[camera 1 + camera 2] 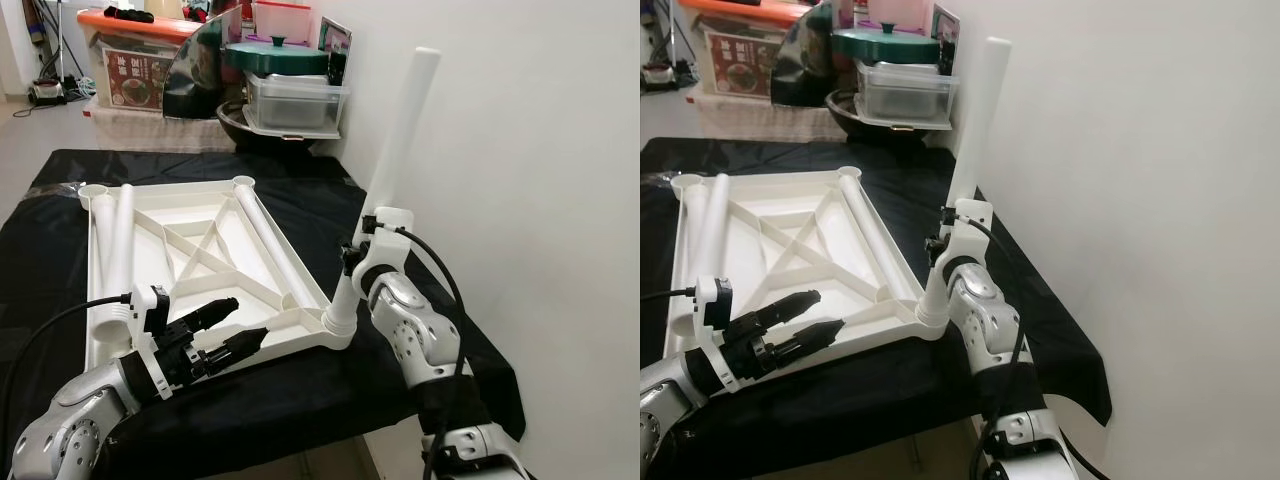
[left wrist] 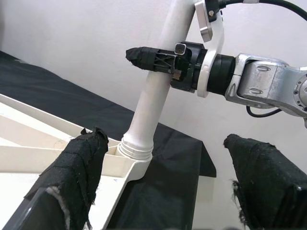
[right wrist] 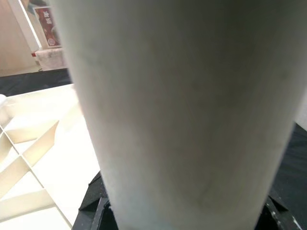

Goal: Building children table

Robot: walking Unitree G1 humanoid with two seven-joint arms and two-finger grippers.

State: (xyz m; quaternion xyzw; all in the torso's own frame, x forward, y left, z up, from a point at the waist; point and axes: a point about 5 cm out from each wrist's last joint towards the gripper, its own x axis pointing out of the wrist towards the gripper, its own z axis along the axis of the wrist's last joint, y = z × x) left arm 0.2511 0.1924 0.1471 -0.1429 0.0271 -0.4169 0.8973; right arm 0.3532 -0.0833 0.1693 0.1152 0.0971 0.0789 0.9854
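A white children's table top [image 1: 190, 215] lies upside down on a black-covered table [image 1: 300, 185]. One white leg [image 1: 405, 130] stands upright in the near right corner socket [image 2: 135, 151]. My right gripper [image 1: 352, 262] is shut on this leg low down; the tube [image 3: 182, 120] sits close before the right wrist camera. My left gripper [image 1: 247, 320] is open at the top's near edge, left of the socket, with nothing between its fingers [image 2: 79, 167]. More white legs [image 1: 118, 245] lie loose on the ribbed underside, one along the right rib [image 1: 270, 240].
A white wall [image 1: 540, 150] runs close along the right side. Behind the table stand clear storage boxes [image 1: 290, 100], a pot with a green lid [image 1: 275, 55] and an orange-lidded crate [image 1: 130, 50]. The black cloth's near edge [image 1: 300, 435] drops off beside my arms.
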